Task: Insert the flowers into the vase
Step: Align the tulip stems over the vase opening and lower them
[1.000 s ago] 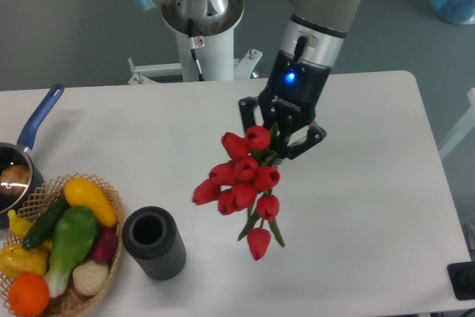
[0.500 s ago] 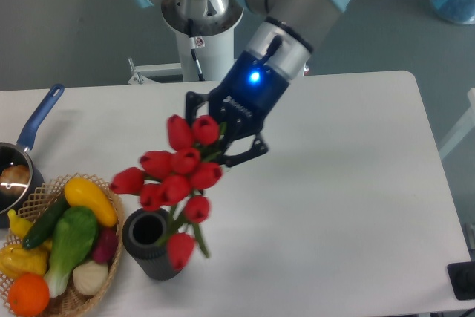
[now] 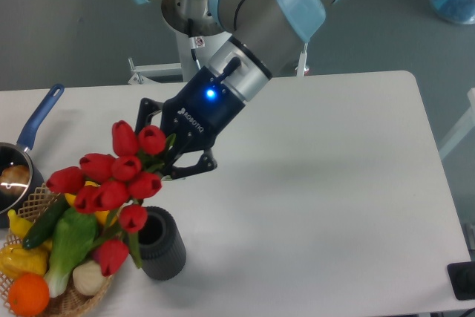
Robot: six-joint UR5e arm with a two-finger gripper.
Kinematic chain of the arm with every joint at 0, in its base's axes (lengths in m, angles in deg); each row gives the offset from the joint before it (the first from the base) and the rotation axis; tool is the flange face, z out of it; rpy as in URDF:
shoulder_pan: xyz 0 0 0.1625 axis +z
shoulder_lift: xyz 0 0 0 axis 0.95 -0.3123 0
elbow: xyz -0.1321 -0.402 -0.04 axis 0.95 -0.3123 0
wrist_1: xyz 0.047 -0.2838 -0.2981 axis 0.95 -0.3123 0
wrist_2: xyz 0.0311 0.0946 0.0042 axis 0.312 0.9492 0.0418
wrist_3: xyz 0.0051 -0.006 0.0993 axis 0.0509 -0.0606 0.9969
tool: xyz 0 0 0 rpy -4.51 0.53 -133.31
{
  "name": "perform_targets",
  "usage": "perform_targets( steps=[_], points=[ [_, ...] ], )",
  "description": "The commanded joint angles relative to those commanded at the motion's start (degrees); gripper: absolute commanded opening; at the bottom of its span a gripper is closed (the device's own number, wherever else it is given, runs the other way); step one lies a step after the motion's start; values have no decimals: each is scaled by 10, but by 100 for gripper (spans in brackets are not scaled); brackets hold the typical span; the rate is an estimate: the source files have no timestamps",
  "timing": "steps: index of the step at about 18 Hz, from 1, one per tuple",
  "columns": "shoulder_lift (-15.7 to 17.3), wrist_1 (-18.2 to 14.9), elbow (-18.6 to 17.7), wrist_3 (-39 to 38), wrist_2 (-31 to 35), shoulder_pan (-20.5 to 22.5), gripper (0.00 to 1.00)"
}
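Observation:
My gripper (image 3: 172, 146) is shut on the stems of the flowers (image 3: 115, 180), a bunch of red tulips with green leaves. The bunch hangs out to the lower left, over the left side of the vase and the basket. The vase (image 3: 159, 243) is a dark grey ribbed cylinder standing upright near the table's front edge. Its mouth is partly hidden behind the lowest blooms. The stem ends are hidden inside the gripper.
A wicker basket (image 3: 96, 292) of coloured vegetables sits at the front left, touching or nearly touching the vase. A blue-handled saucepan (image 3: 26, 142) stands at the left edge. The arm's base column (image 3: 200, 38) stands behind the table.
The gripper has swung left and slightly up with the flowers. The bunch moved from right of the vase to over its left side and the basket.

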Motion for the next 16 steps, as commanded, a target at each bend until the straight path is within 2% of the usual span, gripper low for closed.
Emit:
perform_targets(
  steps=[3, 5, 7, 9, 13, 16],
  points=[
    [-18, 1, 24, 0, -5, -3, 4],
    [-37, 2, 53, -3, -5, -4, 4],
    [-60, 6, 88, -42, -5, -4, 3],
    [-64, 13, 107, -61, -6, -4, 3],
    [-64, 14, 113, -62, -25, -6, 3],
    [-72, 27, 118, -62, -42, -5, 3]
  ],
)
